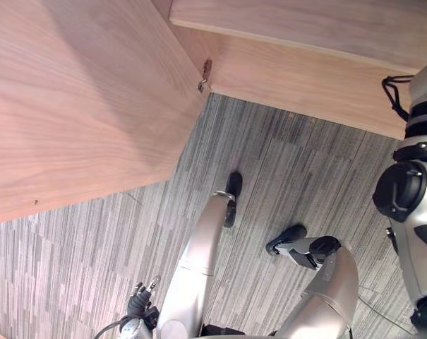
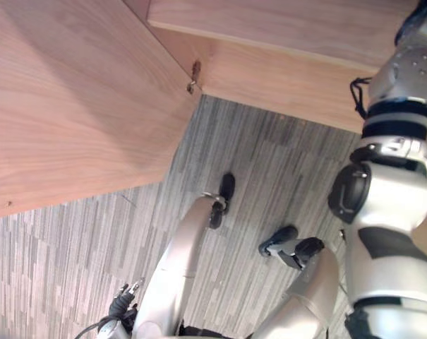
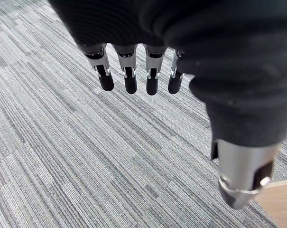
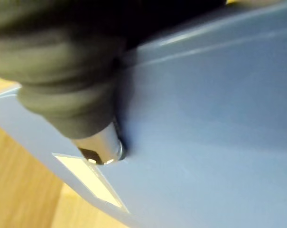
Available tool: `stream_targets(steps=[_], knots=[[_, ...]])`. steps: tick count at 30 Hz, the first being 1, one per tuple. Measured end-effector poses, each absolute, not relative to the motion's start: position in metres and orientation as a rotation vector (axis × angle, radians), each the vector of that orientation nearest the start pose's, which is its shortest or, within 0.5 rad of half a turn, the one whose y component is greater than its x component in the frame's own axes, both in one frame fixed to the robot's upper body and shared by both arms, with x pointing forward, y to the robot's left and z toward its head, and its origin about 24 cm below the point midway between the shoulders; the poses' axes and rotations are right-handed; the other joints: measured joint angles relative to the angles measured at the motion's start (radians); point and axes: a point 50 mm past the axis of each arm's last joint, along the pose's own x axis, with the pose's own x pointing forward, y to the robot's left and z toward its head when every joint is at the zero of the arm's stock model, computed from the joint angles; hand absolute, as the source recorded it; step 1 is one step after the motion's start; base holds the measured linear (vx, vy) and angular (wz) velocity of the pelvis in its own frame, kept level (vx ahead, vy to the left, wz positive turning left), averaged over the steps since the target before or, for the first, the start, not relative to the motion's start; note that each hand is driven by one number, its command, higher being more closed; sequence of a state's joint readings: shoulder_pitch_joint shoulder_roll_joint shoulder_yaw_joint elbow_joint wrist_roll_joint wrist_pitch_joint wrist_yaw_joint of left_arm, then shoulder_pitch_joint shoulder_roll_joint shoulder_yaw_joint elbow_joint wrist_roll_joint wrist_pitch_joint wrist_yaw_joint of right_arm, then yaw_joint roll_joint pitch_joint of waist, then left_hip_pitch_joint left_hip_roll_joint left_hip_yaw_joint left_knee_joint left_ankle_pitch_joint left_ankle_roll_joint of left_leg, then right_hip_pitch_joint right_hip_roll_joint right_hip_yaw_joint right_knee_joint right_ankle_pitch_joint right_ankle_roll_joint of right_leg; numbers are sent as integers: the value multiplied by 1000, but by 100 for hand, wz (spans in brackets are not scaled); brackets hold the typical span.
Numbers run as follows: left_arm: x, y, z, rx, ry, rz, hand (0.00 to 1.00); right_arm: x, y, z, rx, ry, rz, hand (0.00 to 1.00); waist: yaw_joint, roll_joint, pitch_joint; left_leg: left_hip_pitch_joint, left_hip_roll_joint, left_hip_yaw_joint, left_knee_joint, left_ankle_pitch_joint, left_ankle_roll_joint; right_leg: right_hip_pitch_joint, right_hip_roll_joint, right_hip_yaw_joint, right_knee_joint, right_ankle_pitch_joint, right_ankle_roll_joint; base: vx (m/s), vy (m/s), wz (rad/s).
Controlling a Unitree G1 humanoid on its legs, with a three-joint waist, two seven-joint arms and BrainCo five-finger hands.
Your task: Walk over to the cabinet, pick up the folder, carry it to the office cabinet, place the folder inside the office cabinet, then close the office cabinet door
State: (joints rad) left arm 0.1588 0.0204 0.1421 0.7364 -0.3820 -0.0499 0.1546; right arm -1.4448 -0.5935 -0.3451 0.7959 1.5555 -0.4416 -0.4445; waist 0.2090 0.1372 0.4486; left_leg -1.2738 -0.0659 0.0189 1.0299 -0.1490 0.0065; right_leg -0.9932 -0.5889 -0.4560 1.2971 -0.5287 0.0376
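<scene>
Left hand [image 3: 129,71] hung at the lower left of the head views, fingers straight and apart, holding nothing. I judged it was kept free for shutting the door later. Across the upper left stood the pale wooden office cabinet door [image 1: 79,106], swung open on its small metal hinge [image 1: 205,74], and the pale wooden cabinet body [image 1: 305,70] ran along the top. At the right edge the silver-grey right arm [image 2: 389,191] reached up toward it. The right hand [image 4: 103,145] had its thumb clamped on the flat blue folder [image 4: 205,118] beside its white label [image 4: 88,180], seemingly to slide it inside. Grey striped carpet [image 1: 291,162] covered the floor.
</scene>
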Motion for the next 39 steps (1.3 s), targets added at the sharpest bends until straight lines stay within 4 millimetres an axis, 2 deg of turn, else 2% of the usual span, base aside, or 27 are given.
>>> stream_targets(steps=[6, 12, 15, 19, 20, 22, 23, 25, 26, 29, 35, 39], knots=[[124, 197, -134, -302, 825, 511, 0, 332, -315, 391, 1784, -956, -274, 0, -5, 0, 0, 14, 3, -1, -18, 17, 4, 8, 11, 2, -14, 0, -1, 104, -66, 0], [124, 198, -133, -300, 820, 512, 0, 335, -309, 395, 1694, -943, -220, 0, -7, 0, 0, 43, 13, -1, -50, 22, -7, 29, 30, 0, -40, 5, -8, 91, -67, -4], [124, 198, -133, -303, 817, 506, 0, 343, -300, 396, 1500, -891, -211, 0, -13, -1, 0, 45, 18, -5, -58, 31, -6, 32, 35, -3, -48, 6, -10, 93, -59, -2], [125, 199, -133, -311, 806, 483, 0, 359, -285, 393, 1078, -757, -217, 0, -18, -2, 0, 55, 28, -7, -67, 33, -8, 40, 48, -6, -61, 9, -14, 89, -49, -5], [126, 199, -132, -314, 803, 479, 0, 365, -281, 390, 937, -707, -220, 0, -19, -2, 0, 55, 31, -8, -67, 33, -8, 40, 51, -7, -62, 9, -15, 84, -44, -6], [126, 199, -132, -318, 801, 473, 0, 372, -278, 382, 769, -632, -232, 0, -19, -3, 0, 56, 36, -8, -67, 34, -8, 41, 57, -7, -64, 10, -16, 69, -37, -6], [126, 200, -132, -325, 794, 470, 0, 381, -275, 370, 582, -540, -243, 0, -19, -5, 0, 57, 40, -10, -67, 34, -9, 44, 63, -8, -67, 11, -18, 46, -25, -6], [126, 202, -131, -331, 788, 466, 0, 388, -273, 357, 386, -443, -253, 0, -20, -6, 0, 61, 40, -12, -67, 35, -10, 48, 64, -9, -67, 11, -18, 52, -28, -2], [126, 203, -130, -335, 780, 464, 0, 392, -274, 348, 223, -389, -266, 0, -23, -6, 1, 68, 41, -12, -67, 35, -10, 55, 64, -9, -67, 12, -18, 56, -30, 0], [130, 210, -124, -312, 742, 432, 0, 393, -280, 340, -71, -304, -258, 0, -22, -13, 1, 86, 42, -10, -67, 33, -11, 73, 64, -9, -68, 12, -18, 25, -13, -1], [142, 224, -109, -255, 659, 363, 0, 394, -289, 327, -341, -198, -245, 0, -20, -21, 1, 109, 61, 11, -67, 27, -11, 97, 63, -9, -66, 15, -21, 0, 0, 0], [144, 229, -105, -253, 633, 366, 0, 394, -294, 316, -382, -152, -235, 0, -13, -35, -6, 122, 93, 48, -73, 22, -2, 104, 63, -7, -69, 15, -21, 17, -36, 1]])
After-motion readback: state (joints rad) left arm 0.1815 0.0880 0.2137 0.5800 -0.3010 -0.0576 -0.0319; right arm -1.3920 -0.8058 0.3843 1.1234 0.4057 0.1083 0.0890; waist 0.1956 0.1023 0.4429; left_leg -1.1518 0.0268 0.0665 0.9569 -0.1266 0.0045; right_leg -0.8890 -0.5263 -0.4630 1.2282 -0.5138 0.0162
